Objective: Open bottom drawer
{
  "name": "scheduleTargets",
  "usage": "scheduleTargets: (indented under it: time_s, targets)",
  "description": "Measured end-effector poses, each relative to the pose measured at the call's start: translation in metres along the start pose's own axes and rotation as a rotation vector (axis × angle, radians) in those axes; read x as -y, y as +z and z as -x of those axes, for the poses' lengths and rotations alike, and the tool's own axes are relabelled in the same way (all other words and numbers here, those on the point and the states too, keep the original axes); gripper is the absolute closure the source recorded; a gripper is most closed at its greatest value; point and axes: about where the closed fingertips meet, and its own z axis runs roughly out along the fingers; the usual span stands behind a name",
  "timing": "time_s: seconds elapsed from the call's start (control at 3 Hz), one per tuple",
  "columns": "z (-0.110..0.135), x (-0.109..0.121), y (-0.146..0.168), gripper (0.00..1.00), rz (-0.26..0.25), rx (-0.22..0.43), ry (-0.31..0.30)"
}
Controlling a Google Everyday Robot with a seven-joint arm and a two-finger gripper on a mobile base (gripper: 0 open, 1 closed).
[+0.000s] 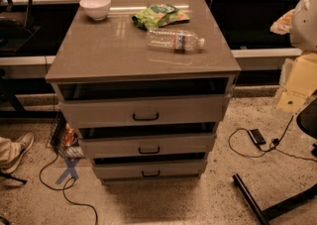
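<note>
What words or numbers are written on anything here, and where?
Nothing can be read.
Green bag: print too blurred.
Water bottle label: too blurred.
Bottom drawer: no writing shows.
Robot's hand, at the right edge, above the floor: no writing shows.

Surface [109, 50] smooth, glossy; bottom drawer [119, 170] front matt; bottle [174, 39] clear plastic; bowl [95, 7] glossy white; pincer [296, 87], right edge, pale matt plastic.

The bottom drawer [173, 169] is the lowest of three, at 6 o'clock. Its grey-brown front is low and flat, with a small black handle [151, 173]. A dark gap shows just above it. The pincer [297, 87] hangs far off at 3 o'clock.
</note>
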Motion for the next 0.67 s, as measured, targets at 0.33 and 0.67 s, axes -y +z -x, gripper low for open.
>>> scheduleTargets:
  time_s: [0.33,0.67]
  targets:
    - [0.0,0.0,0.0,0.0,0.0,0.0,0.0]
    - [-0.003,-0.012,0.051,0.0,0.056,-0.014,-0.045]
